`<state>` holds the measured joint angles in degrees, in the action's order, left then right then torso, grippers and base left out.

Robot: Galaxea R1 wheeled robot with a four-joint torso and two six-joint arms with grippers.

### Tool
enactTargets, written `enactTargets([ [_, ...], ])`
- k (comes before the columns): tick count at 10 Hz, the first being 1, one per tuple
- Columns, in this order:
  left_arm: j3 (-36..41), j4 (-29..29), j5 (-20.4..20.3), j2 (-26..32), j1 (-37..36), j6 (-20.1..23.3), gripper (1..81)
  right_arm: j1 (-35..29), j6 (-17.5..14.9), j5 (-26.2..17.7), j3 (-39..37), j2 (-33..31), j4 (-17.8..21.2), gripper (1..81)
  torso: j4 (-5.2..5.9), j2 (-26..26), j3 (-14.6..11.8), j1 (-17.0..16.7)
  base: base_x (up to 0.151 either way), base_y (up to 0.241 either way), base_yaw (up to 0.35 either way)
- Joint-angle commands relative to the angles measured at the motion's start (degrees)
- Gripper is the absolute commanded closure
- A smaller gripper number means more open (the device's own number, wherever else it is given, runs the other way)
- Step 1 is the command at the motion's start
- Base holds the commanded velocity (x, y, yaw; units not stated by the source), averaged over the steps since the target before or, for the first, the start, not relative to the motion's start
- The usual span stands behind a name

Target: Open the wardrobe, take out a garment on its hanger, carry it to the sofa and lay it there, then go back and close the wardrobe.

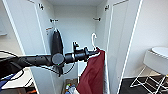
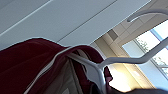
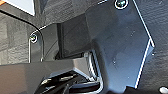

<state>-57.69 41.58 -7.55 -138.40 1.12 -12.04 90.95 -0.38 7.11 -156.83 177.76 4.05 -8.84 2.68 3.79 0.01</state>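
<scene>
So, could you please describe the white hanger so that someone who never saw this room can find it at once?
Look into the tall white wardrobe with both doors open. Near its right side, the robot's black left arm reaches to a maroon-red garment. The thin white plastic hanger rises from that garment's top with a curved hook, unlike the dark garment hanging further left on the wardrobe's wall hook.

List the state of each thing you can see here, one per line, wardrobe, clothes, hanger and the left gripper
wardrobe: both doors open.
maroon-red jacket: hanging on its hanger, off the hooks.
white hanger: gripped by the left gripper, hook free of the wardrobe's hooks.
dark garment: hanging inside the wardrobe.
left gripper: at the hanger's neck, carrying the jacket.
</scene>
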Motion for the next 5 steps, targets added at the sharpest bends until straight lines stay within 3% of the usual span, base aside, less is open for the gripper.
enactTargets([
  [1, 0.47, -2.65, -3.44, -0.04, -10.31, 0.71, 81.1, -2.22, -0.06, -2.97, 0.40, 0.60, 0.17, 1.0, 0.00, 0.00, 0.00, 0.00, 0.000, 0.000, 0.000],
  [5, 0.55, -3.08, -3.18, -0.39, -10.31, 0.71, 81.1, -2.22, -0.06, -2.98, 0.40, 0.60, 0.17, 1.0, 0.00, 0.00, 0.00, 0.02, 0.000, 0.000, -0.196],
])
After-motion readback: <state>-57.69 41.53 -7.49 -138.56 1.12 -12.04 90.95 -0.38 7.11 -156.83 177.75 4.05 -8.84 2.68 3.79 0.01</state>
